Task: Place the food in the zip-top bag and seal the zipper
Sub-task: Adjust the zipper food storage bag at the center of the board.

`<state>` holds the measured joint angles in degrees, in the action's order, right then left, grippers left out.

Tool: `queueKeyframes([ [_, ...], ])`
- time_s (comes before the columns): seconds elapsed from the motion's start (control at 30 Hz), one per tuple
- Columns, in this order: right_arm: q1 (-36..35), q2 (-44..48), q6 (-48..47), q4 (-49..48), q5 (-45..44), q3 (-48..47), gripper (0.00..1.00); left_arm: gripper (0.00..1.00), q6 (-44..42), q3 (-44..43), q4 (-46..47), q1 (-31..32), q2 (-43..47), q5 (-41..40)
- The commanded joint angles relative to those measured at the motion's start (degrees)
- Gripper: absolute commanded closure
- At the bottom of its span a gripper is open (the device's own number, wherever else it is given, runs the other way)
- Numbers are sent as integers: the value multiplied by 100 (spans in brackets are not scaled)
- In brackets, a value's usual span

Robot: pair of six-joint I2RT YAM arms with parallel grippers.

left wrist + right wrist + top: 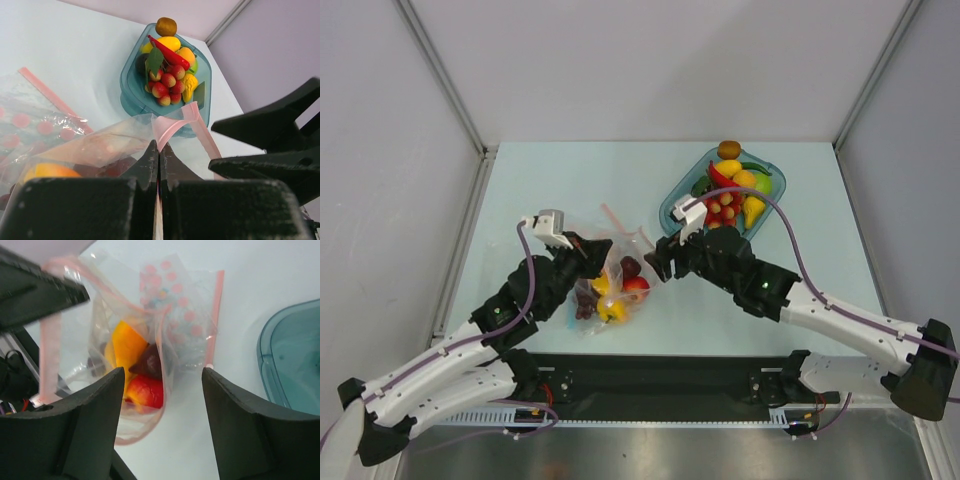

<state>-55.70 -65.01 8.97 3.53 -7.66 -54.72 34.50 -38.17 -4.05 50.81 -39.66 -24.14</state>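
From the top camera, your bag (618,264) lay on the worktop (540,190) between the two arms. Inside it sat the food (610,298): a yellow piece, a red round fruit and dark purple grapes. The left gripper (600,250) was at the bag's upper left edge, and the right gripper (658,262) sat just beside its right edge. The teal dish (670,210), at the far right of the worktop, held a heap of toy fruit (735,195).

From the left wrist, your left fingers (149,165) were pressed together on the bag's clear edge, and the pink zipper (172,125) curled up just past them. The right gripper showed at the right side, its fingers spread and touching nothing.

From the right wrist, your right fingers (100,400) stood wide apart, with the bag's gaping mouth beyond them and unpinched. You could see the yellow, dark and red pieces low in the bag. A dotted clear sheet (170,285) with its own pink strip lay beside the bag, and the dish's rim showed at the right.
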Motion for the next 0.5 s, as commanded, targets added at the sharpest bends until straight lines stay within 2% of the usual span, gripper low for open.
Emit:
queueKeyframes([
  [0.0, -11, 348, -317, -464, 264, 565, 37, 100, -49, 3, 256, -36, -15, -73],
  [0.2, -11, 200, -203, -695, 283, 682, 49, 100, -180, 73, 379, -36, -85, 111],
  [0.43, -2, 199, -291, -1161, 125, 954, 58, 100, -426, 38, 765, -36, -446, 585],
  [0.47, 15, 234, -317, -1205, 98, 1015, 63, 100, -444, 12, 818, -36, -498, 751],
])
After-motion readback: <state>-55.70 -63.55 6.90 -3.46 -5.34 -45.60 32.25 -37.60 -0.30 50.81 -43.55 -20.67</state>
